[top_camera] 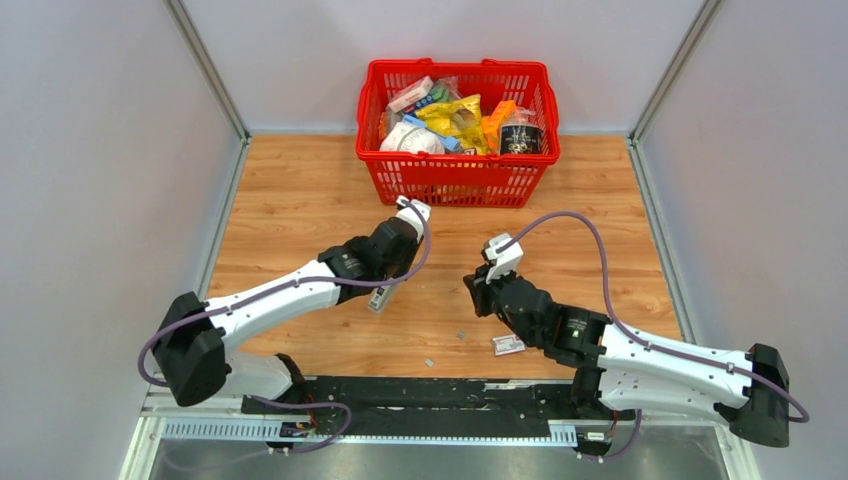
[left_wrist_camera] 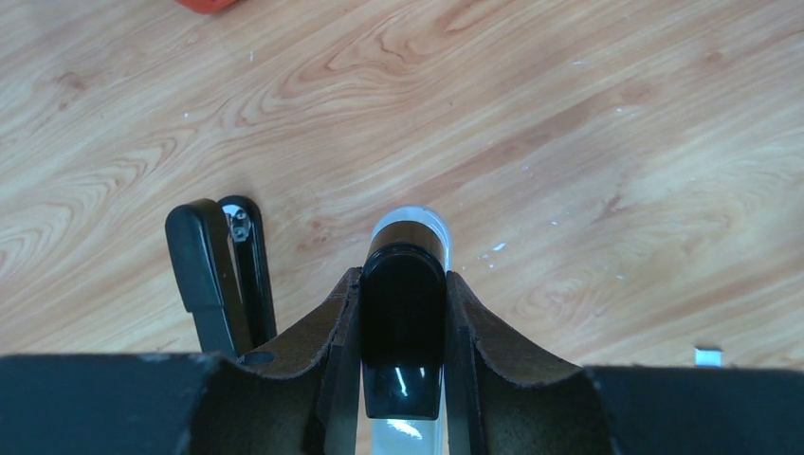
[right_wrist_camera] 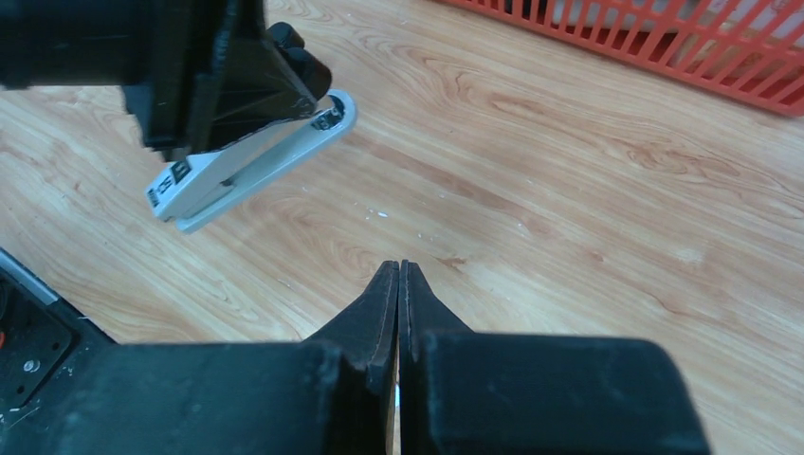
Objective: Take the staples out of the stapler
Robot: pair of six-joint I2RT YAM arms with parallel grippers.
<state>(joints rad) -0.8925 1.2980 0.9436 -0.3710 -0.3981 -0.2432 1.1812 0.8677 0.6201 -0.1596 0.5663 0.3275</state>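
Left gripper (left_wrist_camera: 403,282) is clamped partway closed around the black-topped, pale grey plastic stapler (right_wrist_camera: 242,171), holding it up off the wood, I'd guess so its load can drop out. Tiny silvery-grey staples (top_camera: 428,362) lie below, between both grippers. Right gripper (right_wrist_camera: 398,270) is pinched together, empty.

Two staplers (right_wrist_camera: 246,166), perhaps two staples (top_camera: 428,362)

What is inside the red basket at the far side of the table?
The red basket holds mixed packets: yellow, orange, white and one dark. Whatever lies below them is covered.
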